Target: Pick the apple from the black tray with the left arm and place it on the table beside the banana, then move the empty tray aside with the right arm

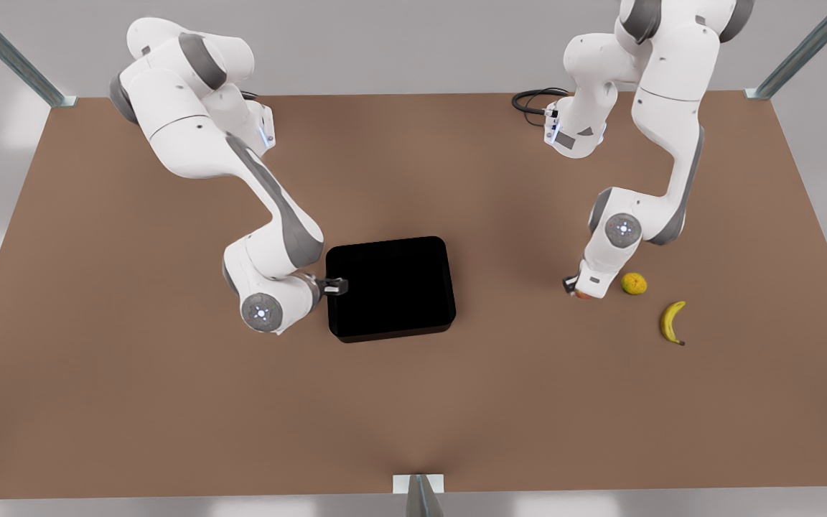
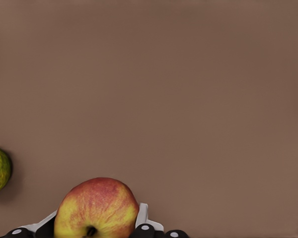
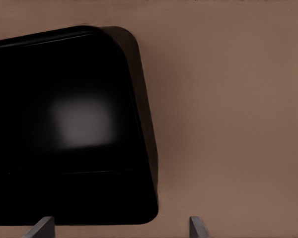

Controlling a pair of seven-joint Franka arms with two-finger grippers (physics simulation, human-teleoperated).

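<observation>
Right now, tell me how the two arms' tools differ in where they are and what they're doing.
The left tool is down at the table near the yellow-orange fruit and banana; the right tool sits at the tray's edge on the front view's left. The left tool's fingers flank the apple; the right tool's fingers are spread, holding nothing. Both are low over the table.

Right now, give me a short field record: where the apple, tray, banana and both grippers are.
apple: between the left gripper's fingers, low at the table, beside the yellow-orange fruit
left gripper: shut on apple, at the front view's right
banana: on table, past the yellow-orange fruit from the apple
tray: empty, mid-table
right gripper: open, at tray's edge on the front view's left
</observation>
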